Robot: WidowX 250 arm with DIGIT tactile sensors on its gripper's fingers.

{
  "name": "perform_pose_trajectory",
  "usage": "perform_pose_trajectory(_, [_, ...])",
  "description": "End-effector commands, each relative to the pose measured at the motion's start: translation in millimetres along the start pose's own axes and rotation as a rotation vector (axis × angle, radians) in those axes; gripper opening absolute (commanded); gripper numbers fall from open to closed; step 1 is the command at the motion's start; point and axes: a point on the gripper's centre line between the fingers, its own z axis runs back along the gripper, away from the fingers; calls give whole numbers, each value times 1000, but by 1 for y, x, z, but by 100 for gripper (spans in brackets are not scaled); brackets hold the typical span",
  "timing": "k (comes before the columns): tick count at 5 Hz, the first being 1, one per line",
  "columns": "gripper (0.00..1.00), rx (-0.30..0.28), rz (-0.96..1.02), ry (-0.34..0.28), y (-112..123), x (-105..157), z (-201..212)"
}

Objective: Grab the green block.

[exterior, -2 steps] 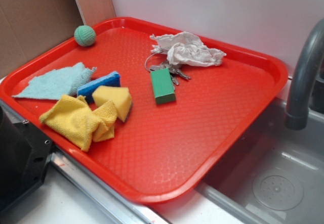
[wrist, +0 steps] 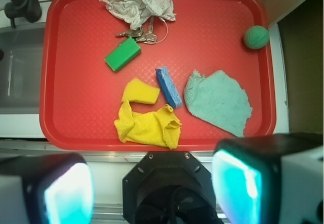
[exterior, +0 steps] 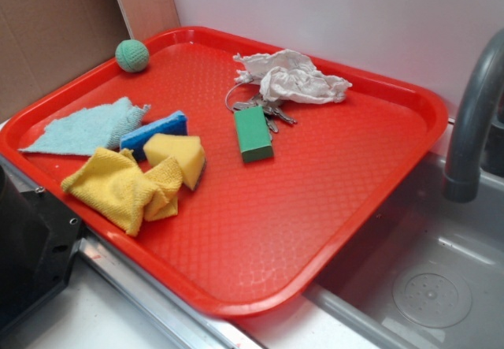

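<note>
We are hovering high over the red tray [wrist: 55, 82], our pincer [wrist: 152, 188] spread wide and gripping nothing, its two fingers [wrist: 238, 183] framing the bottom of the wrist view. The green block [exterior: 253, 134] is lying flat near the tray's middle, touching a bunch of keys [exterior: 272, 111] beside a crumpled white cloth [exterior: 291, 77]. We are seeing no readable writing or labels on anything.
</note>
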Motion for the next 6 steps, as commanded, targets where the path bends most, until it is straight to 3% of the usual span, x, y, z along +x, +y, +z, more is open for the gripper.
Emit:
perform_pose_trajectory(1, [100,-27,362,-132,-14,51,-24])
perform_pose_trajectory(2, [100,19,579,-210,-21,71,-51])
perform_pose_trajectory(3, [100,-37,656,-213,-32,92,-82])
perform_pose_trajectory(4, [100,11,764,-114,-38,96,-111])
perform_pose_trajectory(5, [100,16,740,-53,-45,48,-146])
perform_pose_trajectory(6, [100,30,734,-18,-47,95,-166])
